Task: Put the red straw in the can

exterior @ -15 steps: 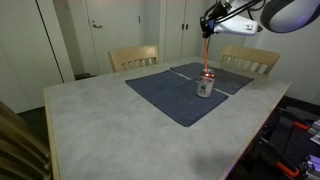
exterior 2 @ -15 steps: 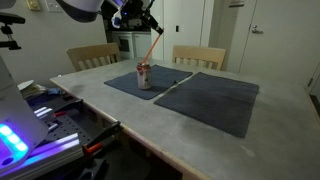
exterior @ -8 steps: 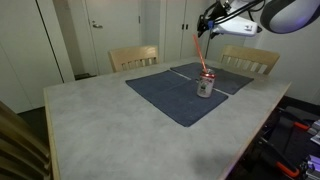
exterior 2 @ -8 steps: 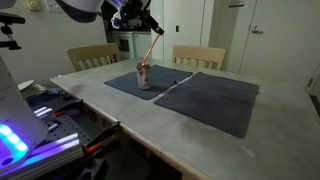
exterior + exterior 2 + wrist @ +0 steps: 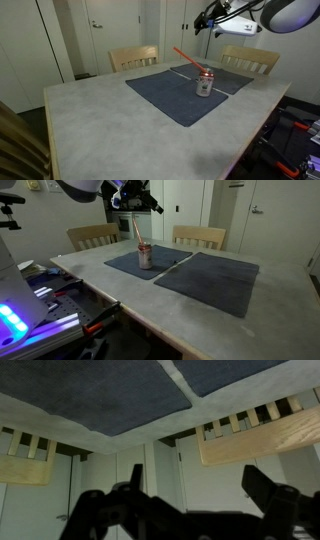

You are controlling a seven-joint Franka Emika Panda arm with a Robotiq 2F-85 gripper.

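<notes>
The can [image 5: 205, 85] [image 5: 144, 257] stands upright on a dark placemat [image 5: 170, 98] in both exterior views. The red straw [image 5: 187, 59] [image 5: 138, 231] has its lower end in the can's top and leans sideways, free of my fingers. My gripper [image 5: 208, 20] [image 5: 135, 202] hangs high above the can, open and empty. In the wrist view the gripper [image 5: 197, 490] shows two dark fingers [image 5: 264, 484] spread wide with only the wall between them. Can and straw are out of that view.
A second dark placemat [image 5: 215, 280] lies beside the first on the grey table [image 5: 100, 120]. Two wooden chairs [image 5: 133, 57] [image 5: 250, 60] stand at the far side. Closed doors fill the back wall. Equipment sits off the table's edge [image 5: 40, 310].
The gripper opened and let go of the red straw. The straw's upper end swung away from the fingers and now leans out of the can. The arm stayed high.
</notes>
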